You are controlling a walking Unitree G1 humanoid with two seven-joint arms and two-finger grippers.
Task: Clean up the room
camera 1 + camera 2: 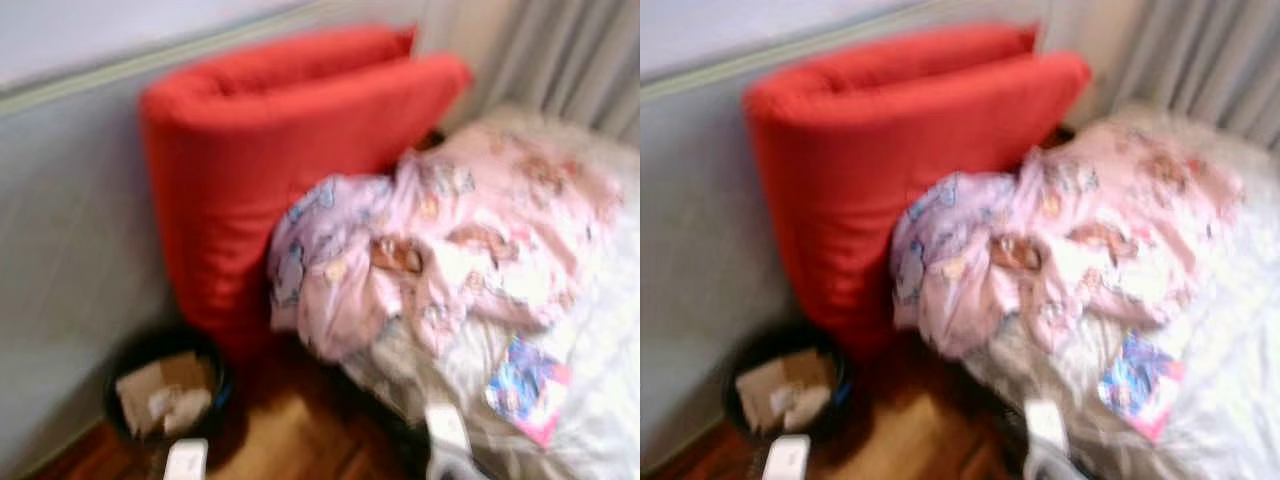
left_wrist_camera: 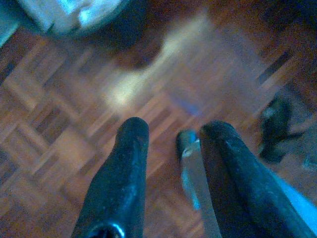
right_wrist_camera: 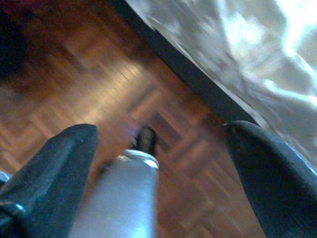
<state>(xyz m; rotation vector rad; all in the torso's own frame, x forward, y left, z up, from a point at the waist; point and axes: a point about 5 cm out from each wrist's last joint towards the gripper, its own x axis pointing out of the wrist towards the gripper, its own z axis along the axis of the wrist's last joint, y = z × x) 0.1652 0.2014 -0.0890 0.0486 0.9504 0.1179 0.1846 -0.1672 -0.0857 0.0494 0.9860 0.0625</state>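
A rumpled pink patterned blanket [image 1: 440,240] lies heaped at the near end of a bed with a white sheet [image 1: 610,330]. A small colourful flat item [image 1: 527,385] rests on the sheet. A black bin [image 1: 165,390] holding cardboard and crumpled paper stands on the floor by the wall. My left gripper [image 2: 176,128] hangs open above the parquet near the bin [image 2: 69,15], nothing between its fingers. My right gripper [image 3: 161,130] is open wide over the floor beside the bed's edge [image 3: 198,79]. The head views are blurred.
A big folded red cushion [image 1: 270,150] leans upright against the grey wall [image 1: 70,230] between bin and bed. Grey curtains [image 1: 570,60] hang behind the bed. Wooden parquet [image 1: 290,430] runs between the bin and the bed.
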